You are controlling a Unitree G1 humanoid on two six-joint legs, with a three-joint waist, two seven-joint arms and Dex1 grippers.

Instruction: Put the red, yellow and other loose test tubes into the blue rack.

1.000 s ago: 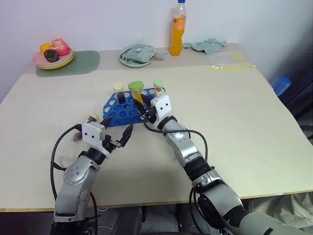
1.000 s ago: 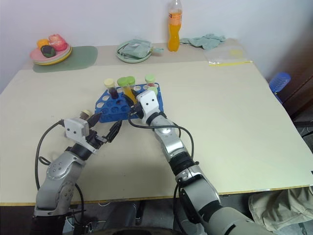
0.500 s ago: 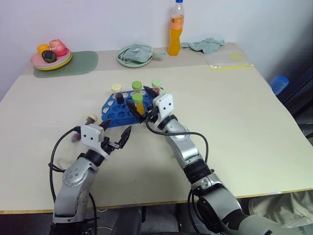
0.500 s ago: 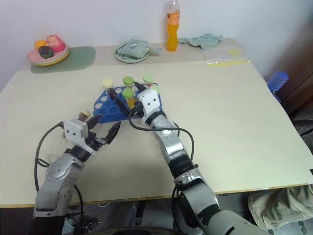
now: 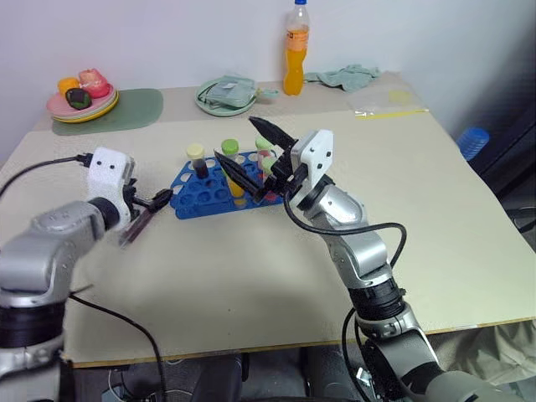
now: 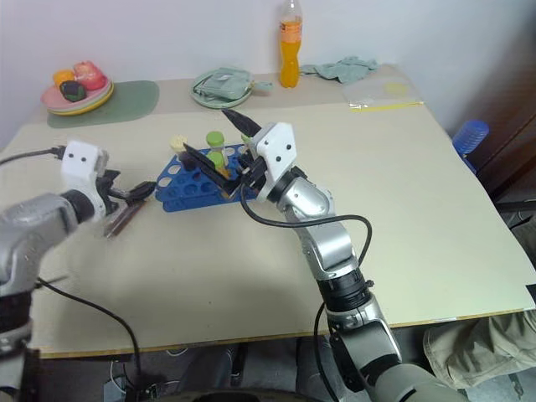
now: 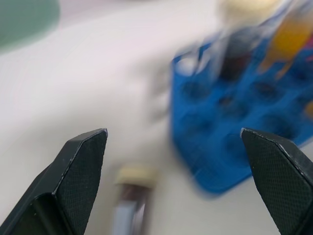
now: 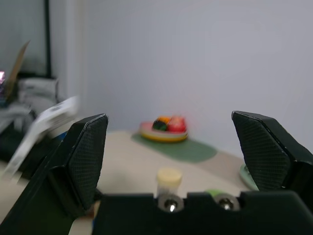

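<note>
You see the right gripper (image 6: pixel 216 141) raised above the blue rack (image 6: pixel 191 184), its fingers spread wide. The left gripper (image 6: pixel 134 205) hovers low beside the rack's left end, over the table (image 6: pixel 402 201).

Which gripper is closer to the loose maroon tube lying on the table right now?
Left. The left gripper hovers open right over the maroon tube, beside the blue rack. The right gripper is open, raised above the rack, farther away.

Pale beige rectangular tabletop (image 5: pixel 251 268), bright blue plastic rack (image 5: pixel 219 191) with capped tubes near its middle, green oval mat (image 5: pixel 113 109) under stacked fruit plates (image 5: pixel 82 102), round pale green plate (image 5: pixel 224 95), tall orange drink bottle (image 5: pixel 294 50), crumpled green cloth (image 5: pixel 350 77), clear plastic bag (image 5: pixel 389 102).
</note>
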